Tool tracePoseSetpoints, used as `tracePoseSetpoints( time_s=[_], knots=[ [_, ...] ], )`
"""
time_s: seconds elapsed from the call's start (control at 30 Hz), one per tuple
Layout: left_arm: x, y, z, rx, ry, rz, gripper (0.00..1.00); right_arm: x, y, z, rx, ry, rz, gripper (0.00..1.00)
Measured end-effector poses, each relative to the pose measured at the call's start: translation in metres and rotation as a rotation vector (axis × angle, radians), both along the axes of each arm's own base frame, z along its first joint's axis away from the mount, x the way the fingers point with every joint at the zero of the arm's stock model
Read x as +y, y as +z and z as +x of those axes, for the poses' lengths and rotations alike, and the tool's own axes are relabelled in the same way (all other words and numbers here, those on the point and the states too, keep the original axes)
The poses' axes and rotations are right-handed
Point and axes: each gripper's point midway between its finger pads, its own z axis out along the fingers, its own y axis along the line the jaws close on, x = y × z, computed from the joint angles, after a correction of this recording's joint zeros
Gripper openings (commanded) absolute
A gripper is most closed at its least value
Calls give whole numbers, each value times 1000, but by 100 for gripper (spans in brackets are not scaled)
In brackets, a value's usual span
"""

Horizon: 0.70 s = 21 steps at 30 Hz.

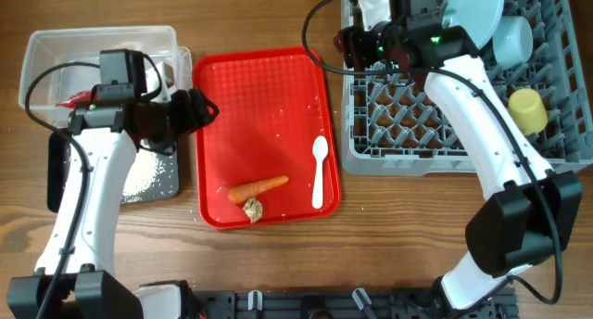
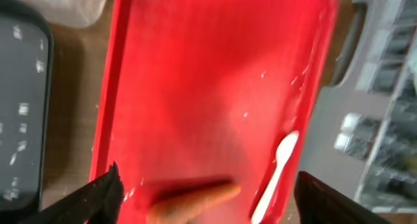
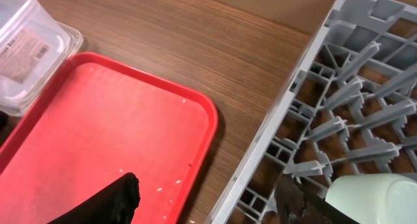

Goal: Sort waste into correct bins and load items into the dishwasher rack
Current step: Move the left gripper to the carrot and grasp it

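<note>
An orange carrot [image 1: 258,187], a brown food lump [image 1: 252,209] and a white spoon [image 1: 319,171] lie on the red serving tray [image 1: 259,106]. White rice [image 1: 153,175] lies in the black tray [image 1: 57,171]. A red-and-white wrapper [image 1: 74,101] is in the clear tub [image 1: 56,50]. The grey rack [image 1: 371,152] holds a pale blue plate [image 1: 473,13], a light blue bowl [image 1: 512,39], a yellow cup [image 1: 528,110] and a pale green bowl [image 3: 371,198]. My left gripper [image 2: 208,198] is open and empty over the red tray's left rim. My right gripper [image 3: 208,198] is open and empty at the rack's left edge [image 3: 313,74].
A few rice grains are scattered on the red serving tray [image 3: 98,133]. The spoon [image 2: 277,172] lies by the tray's right rim. Bare wood shows between tray and rack. The black tray [image 2: 19,107] and clear tub [image 2: 65,2] lie left of the red tray.
</note>
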Motion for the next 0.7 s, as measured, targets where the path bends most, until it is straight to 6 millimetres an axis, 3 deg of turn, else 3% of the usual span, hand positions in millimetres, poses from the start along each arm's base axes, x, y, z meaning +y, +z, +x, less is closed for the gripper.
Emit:
tracePoseSetpoints(
  time_s=[0.23, 0.43, 0.7],
  knots=[
    [-44, -20, -39, 126, -166, 149, 99, -7, 0, 3, 17, -56, 19, 69],
    [-79, -55, -56, 184, -350, 316, 99, -8, -1, 3, 20, -61, 23, 69],
    [-93, -111, -80, 329, -500, 425, 98, -8, -1, 3, 21, -67, 21, 69]
  ],
)
